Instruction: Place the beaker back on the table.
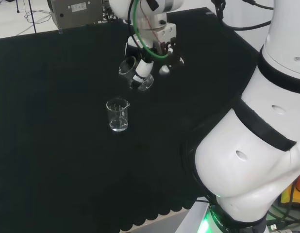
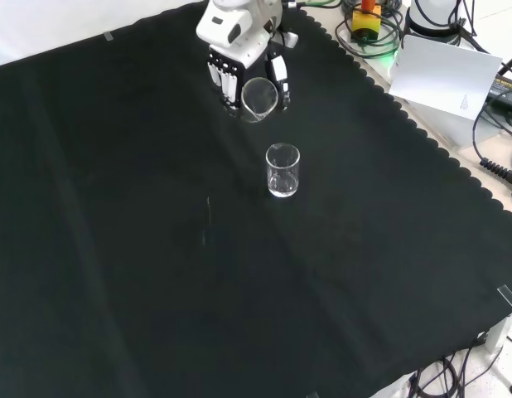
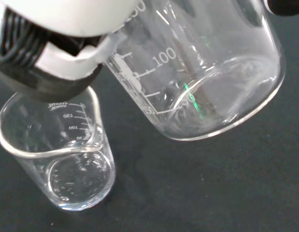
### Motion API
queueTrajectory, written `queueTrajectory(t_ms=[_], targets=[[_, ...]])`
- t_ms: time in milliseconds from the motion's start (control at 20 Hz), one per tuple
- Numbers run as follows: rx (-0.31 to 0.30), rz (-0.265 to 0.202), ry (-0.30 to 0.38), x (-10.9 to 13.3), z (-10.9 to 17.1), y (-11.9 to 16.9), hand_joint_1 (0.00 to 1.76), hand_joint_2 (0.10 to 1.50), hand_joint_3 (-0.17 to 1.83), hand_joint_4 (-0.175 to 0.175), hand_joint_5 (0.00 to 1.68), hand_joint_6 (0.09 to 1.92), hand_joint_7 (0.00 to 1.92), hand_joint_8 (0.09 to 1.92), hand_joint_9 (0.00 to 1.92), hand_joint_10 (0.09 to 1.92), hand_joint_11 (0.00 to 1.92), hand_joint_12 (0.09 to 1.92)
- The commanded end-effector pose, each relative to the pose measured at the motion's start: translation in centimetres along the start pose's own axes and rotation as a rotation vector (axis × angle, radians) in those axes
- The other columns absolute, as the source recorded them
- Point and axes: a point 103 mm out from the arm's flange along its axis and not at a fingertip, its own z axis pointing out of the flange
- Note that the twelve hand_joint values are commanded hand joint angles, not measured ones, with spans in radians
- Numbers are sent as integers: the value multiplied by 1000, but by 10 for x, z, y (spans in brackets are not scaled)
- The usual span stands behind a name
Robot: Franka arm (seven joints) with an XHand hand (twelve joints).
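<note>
A: Hand?
B: Fingers wrapped round a tilted beaker, held above the black cloth toward its far edge in the front view.
A: Anything else?
B: Second beaker upright nearby.

Clear glass beaker held tilted above the table.

The beaker is made of clear glass, with white graduation marks printed on its wall. It is held off the black cloth of the table, tipped well over from upright, with its round base lifted clear of the cloth. In the front view its open mouth is turned toward the camera. No liquid can be made out inside it. It is gripped between the fingers.
</note>
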Motion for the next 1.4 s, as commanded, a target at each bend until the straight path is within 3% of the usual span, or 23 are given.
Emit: queueTrajectory(t_ms=[50, 350, 750, 1050, 1300, 1400], targets=[[-59, -1, 69, -28, 11, 7, 1331, 599, 642, -175, 1458, 280, 1530, 211, 1787, 87, 1475, 535], [-135, -35, 150, -37, 22, 18, 1331, 601, 639, -175, 1457, 280, 1529, 211, 1787, 87, 1475, 536], [-150, -65, 240, -44, 42, 37, 1331, 602, 636, -175, 1457, 280, 1529, 212, 1787, 87, 1475, 536], [-211, -80, 314, -47, 51, 49, 1331, 604, 635, -175, 1456, 280, 1528, 212, 1786, 87, 1475, 537], [-227, -119, 346, -41, 59, 61, 1330, 608, 628, -175, 1455, 280, 1526, 212, 1781, 87, 1478, 539], [-204, -138, 356, -39, 64, 68, 1330, 610, 625, -175, 1454, 281, 1525, 212, 1780, 87, 1478, 539]])
